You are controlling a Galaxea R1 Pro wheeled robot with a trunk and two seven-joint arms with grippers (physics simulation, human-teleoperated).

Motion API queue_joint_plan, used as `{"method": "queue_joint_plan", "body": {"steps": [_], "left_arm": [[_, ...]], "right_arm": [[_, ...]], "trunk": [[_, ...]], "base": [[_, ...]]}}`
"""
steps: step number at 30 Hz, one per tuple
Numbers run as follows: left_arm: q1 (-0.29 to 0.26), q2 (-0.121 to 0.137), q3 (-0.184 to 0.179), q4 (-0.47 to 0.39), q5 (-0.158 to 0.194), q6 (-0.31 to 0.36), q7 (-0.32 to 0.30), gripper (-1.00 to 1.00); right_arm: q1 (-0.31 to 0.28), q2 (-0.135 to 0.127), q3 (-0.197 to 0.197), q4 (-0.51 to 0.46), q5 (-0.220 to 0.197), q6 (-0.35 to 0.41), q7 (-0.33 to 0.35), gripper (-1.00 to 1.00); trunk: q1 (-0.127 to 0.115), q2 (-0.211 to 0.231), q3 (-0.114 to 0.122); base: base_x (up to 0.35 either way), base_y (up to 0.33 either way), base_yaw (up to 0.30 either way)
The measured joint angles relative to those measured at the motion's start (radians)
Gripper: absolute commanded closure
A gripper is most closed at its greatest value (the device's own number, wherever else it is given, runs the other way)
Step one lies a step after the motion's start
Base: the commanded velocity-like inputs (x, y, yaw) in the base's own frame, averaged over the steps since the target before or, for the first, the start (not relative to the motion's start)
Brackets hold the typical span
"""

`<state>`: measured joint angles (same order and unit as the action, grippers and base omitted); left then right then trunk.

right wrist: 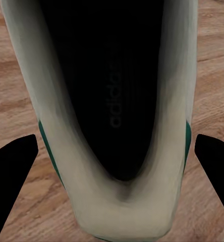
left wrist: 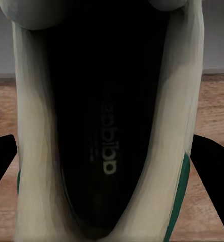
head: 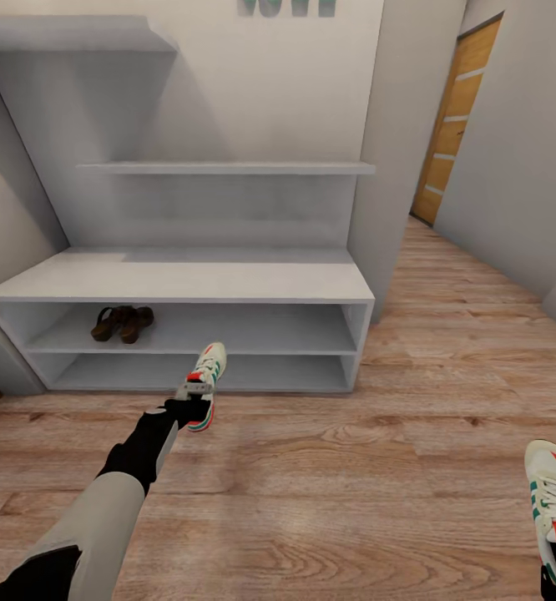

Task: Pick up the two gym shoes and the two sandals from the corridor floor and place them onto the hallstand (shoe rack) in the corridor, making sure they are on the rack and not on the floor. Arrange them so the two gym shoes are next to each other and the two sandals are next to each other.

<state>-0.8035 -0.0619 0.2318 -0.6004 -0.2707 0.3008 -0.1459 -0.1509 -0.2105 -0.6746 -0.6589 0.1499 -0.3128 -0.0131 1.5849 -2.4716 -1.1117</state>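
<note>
Both dark brown sandals (head: 122,322) lie side by side at the left of the upper tier of the pale grey hallstand (head: 186,282). My left gripper (head: 194,401) is shut on one cream gym shoe (head: 207,371) by its heel and holds it toe-forward just in front of the lower tier, above the corridor floor (head: 353,484). The left wrist view looks into this gym shoe (left wrist: 109,126), with dark fingers (left wrist: 1,156) on either side. At the lower right, my right gripper (right wrist: 112,166) is shut on the second gym shoe (head: 553,509), which the right wrist view shows as the gym shoe (right wrist: 112,101) over wood planks.
Staggered wall shelves (head: 228,168) rise above the bench top, under mint letters (head: 286,7). A grey wall pier (head: 395,167) flanks the rack on the right. Beyond it the corridor runs back to a wooden door (head: 457,117). Bare wood floor lies between the two shoes.
</note>
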Motion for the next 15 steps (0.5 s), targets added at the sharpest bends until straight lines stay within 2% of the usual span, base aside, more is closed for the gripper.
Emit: {"method": "queue_joint_plan", "body": {"steps": [6, 15], "left_arm": [[0.006, 0.002, -0.003, 0.009, -0.001, -0.004, 0.033, 1.0], [0.007, 0.003, -0.002, 0.002, 0.004, -0.009, 0.062, 1.0]], "right_arm": [[0.0, 0.0, 0.0, 0.0, 0.0, 0.0, 0.0, 1.0], [0.0, 0.0, 0.0, 0.001, 0.0, 0.0, 0.0, 1.0]], "trunk": [[0.0, 0.0, 0.0], [-0.001, 0.0, 0.0]], "base": [[0.06, 0.0, 0.0], [0.297, 0.0, 0.0]]}}
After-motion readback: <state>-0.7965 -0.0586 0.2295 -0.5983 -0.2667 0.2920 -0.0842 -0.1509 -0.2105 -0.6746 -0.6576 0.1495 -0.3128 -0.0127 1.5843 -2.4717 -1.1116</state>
